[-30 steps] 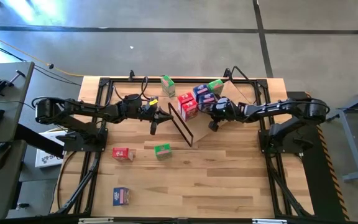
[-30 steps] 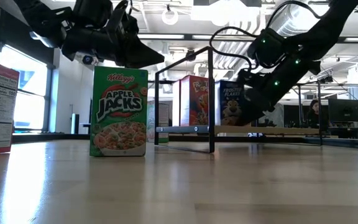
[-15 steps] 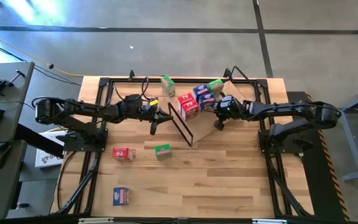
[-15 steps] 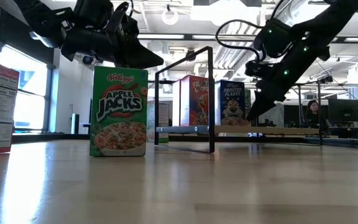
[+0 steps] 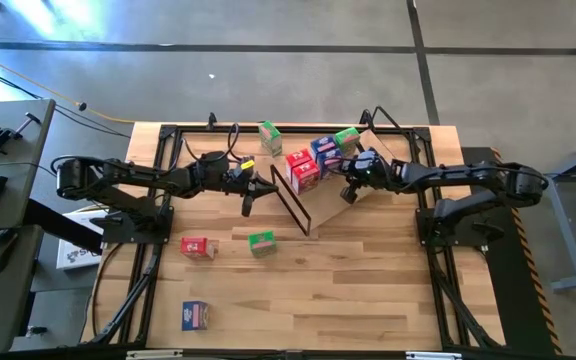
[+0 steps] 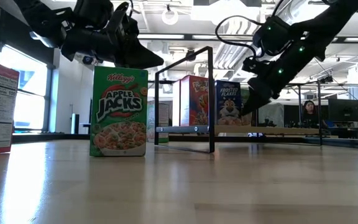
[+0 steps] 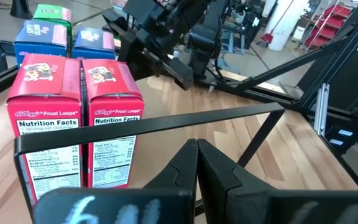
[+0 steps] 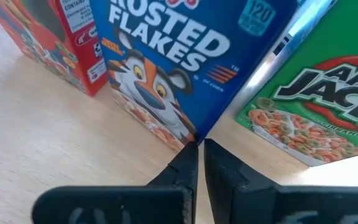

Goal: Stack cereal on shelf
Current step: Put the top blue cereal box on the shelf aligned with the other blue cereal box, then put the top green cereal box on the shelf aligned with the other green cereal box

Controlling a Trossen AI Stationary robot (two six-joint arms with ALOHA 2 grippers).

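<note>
Right gripper (image 5: 352, 190) is seen with its fingers (image 8: 188, 163) pressed together and nothing held, the tips poised just in front of the lower corner of a blue Frosted Flakes box (image 8: 179, 56) on the shelf (image 5: 373, 165). Compared with a second ago, the right arm has been drawn back from the boxes and its gripper raised; in the low view the blue box (image 6: 228, 106), formerly half hidden behind the gripper, is now fully exposed beside a red box (image 6: 193, 101). A green Apple Jacks box (image 8: 319, 118) is seen next to the blue one.

Left gripper (image 5: 247, 203) is also closed and empty, and has been kept where it was, hovering beside the black wire frame (image 5: 290, 200); two red Froot Loops boxes (image 7: 73, 112) are seen just behind that frame from its wrist.

On the wooden table (image 5: 368, 280), unchanged, are found a loose red box (image 5: 198, 246), a green box (image 5: 261, 241) standing upright near the middle, a blue box (image 5: 195, 315) near the front edge, and another green box (image 5: 270, 137) at the rear. A grey floor surrounds the table. Beyond it, an open room with ceiling lights, windows and a seated person (image 6: 307, 112) at a monitor is visible.
</note>
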